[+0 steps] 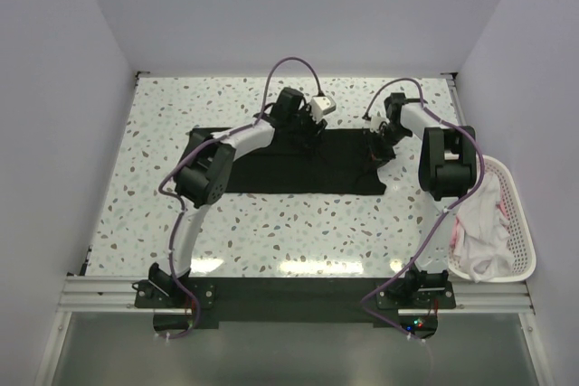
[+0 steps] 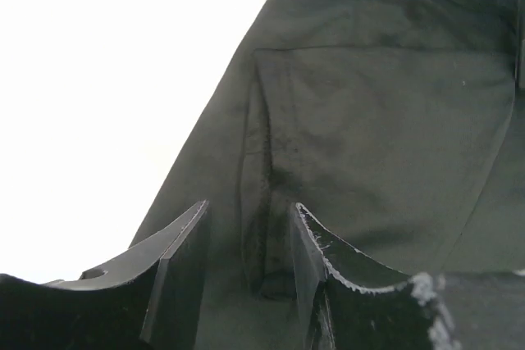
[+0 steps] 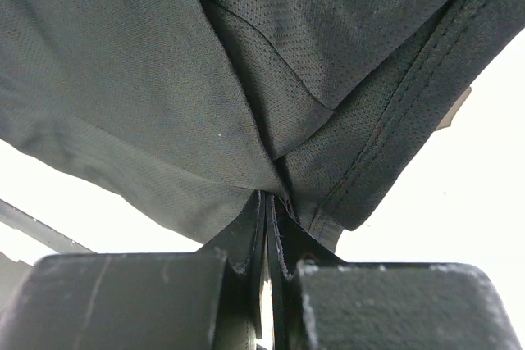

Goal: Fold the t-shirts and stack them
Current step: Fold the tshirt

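Both of my grippers are at work on the soft, plain black t-shirt (image 1: 289, 169), which lies flat as a wide band across the middle of the speckled terrazzo table (image 1: 154, 133). I judge the fold is in hand, not the stacking. My right gripper (image 3: 269, 198) is pinched tight on a hemmed edge at the shirt's right end. My left gripper (image 2: 250, 211) stands with jaws apart astride a raised crease near the far edge, not clamped on it. Next, I reckon, the left must close on that crease so both can carry the cloth over evenly together. Only the overhead view shows the white slatted plastic basket (image 1: 523, 223) on my right, holding crumpled white and pink t-shirts (image 1: 479, 228). Only the wrist views show how each pair of jaws stands.
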Motion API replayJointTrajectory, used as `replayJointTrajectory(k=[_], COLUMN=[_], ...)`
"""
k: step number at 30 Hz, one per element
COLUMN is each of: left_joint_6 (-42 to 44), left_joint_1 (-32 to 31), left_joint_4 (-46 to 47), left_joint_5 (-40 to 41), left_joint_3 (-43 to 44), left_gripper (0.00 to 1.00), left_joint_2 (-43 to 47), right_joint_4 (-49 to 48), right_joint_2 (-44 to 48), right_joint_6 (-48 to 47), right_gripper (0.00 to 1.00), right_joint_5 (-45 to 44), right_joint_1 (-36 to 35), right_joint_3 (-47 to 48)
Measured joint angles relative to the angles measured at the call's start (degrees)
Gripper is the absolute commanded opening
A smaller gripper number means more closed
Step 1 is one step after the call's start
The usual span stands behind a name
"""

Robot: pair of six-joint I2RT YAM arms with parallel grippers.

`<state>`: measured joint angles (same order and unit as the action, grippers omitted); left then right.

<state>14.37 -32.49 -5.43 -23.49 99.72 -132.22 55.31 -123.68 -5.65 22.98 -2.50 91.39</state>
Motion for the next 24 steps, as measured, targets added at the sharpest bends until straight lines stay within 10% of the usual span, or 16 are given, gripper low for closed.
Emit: replayJointTrajectory(k=[12,24], left_joint_6=[-6.75,11.32], left_joint_1=[9.86,28.24], left_joint_4=[-6.01,-28.52], left_joint_5=[-3.39,-3.87], left_joint_3=[-3.15,-9.73], left_gripper=[0.58,0.58], left_joint_2=[9.01,21.55], right_joint_4=[0.52,0.50], right_joint_2=[1.92,8.83], right_joint_6=[-0.59,-5.03], right_gripper=[0.08,0.07], right_joint_5=[2.49,-5.64], right_joint_1=[-0.17,-12.11], right_joint_3=[2.34,-1.25])
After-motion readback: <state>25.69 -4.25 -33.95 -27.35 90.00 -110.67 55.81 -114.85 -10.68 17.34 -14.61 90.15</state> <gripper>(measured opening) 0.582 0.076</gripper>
